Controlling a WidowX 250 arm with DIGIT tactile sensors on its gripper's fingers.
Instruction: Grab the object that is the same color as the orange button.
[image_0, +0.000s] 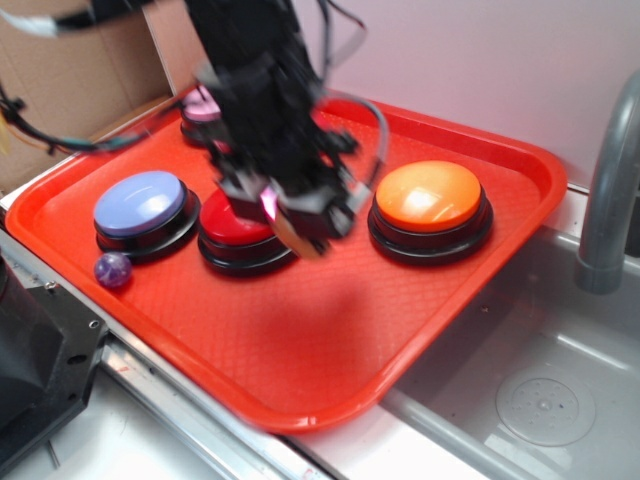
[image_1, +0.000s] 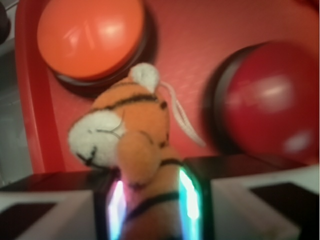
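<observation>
**Between the pads: tiger in hand above the tray**

Between the tool's two lit pads, the plush tiger (image_1: 132, 145) sits pinched by its lower body, with its white muzzle and striped head sticking out ahead of the tool (image_1: 150, 200). The tool is clenched on the toy; the wrist view shows both pads pressing into the soft orange fabric. A white hanging loop trails from the top of the tiger's head, out beyond the tool.

In the exterior view the tool (image_0: 300, 225) hangs over the red button (image_0: 240, 230), and only a blurred pale patch at its tip hints at the toy. The tiger is clear of the tray.

Ahead of the tool and to one side lies the orange button (image_1: 90, 37), matching the tiger's colour; to the other side is the red button (image_1: 272, 97). All sit on the red tray (image_0: 300, 350), with a blue button (image_0: 140, 205) and a small purple ball (image_0: 113, 268) farther off.

The grasp looks made, so the step in hand is likely securing and lifting. To do it well, keep the squeeze steady, since plush compresses and can slip, and rise straight up so that the trailing loop and head do not brush either button.
</observation>
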